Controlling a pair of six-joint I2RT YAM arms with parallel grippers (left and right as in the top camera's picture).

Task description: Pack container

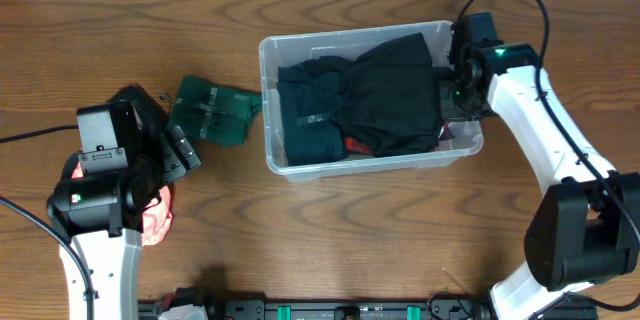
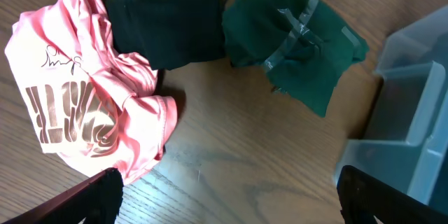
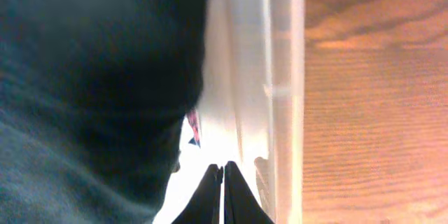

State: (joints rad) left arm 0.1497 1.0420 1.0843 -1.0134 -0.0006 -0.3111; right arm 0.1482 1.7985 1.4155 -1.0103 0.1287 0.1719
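The clear container [image 1: 380, 163] stands at the table's centre and holds a heap of dark clothes [image 1: 370, 95]. My right gripper [image 1: 452, 90] is shut and empty inside the container's right end. In the right wrist view its fingertips [image 3: 222, 182] sit between the dark clothes [image 3: 98, 77] and the clear wall [image 3: 273, 77]. My left gripper [image 1: 183, 150] is open and empty above the bare table [image 2: 224, 199]. Ahead of it lie a pink shirt [image 2: 91, 105], a black garment [image 2: 164, 14] and a green garment [image 2: 294, 35]. The container's corner [image 2: 413, 126] shows at the right.
The green garment [image 1: 215, 110] lies just left of the container. The pink shirt [image 1: 155, 218] is partly hidden under my left arm. A rail with clamps [image 1: 300, 310] runs along the table's front edge.
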